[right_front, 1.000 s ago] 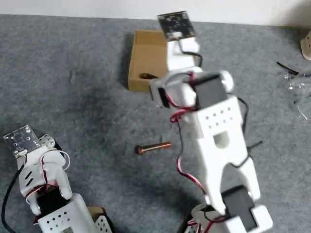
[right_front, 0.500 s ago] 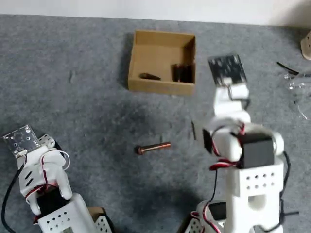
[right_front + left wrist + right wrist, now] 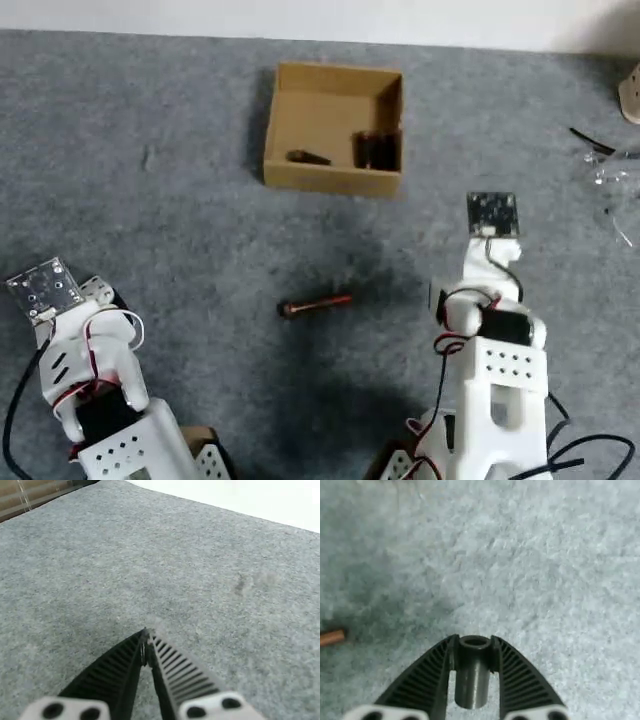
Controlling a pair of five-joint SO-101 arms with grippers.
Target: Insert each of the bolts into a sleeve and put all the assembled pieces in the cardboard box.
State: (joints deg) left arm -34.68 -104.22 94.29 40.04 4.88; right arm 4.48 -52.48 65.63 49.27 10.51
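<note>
Clamping the sleeve (image 3: 471, 680), the right tool (image 3: 473, 644) could knock the bolt (image 3: 315, 303), lying loose on the table (image 3: 150, 250), and roll it away (left tool (image 3: 146, 636) is together, empty).

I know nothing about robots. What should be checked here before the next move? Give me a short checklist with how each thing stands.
1. Grip on the sleeve by the right gripper: ok, it is clamped between both fingers.
2. Open end of the sleeve clear: ok, the bore faces outward at the fingertips.
3. Access to the bolt: ok, it lies alone on the grey mat.
4. Nothing in the left gripper: ok, though it is shut and would have to open first.
5. Room in the cardboard box: ok, there is bare floor beside the dark pieces.
6. Pieces in the box fully assembled: cannot tell.
</note>
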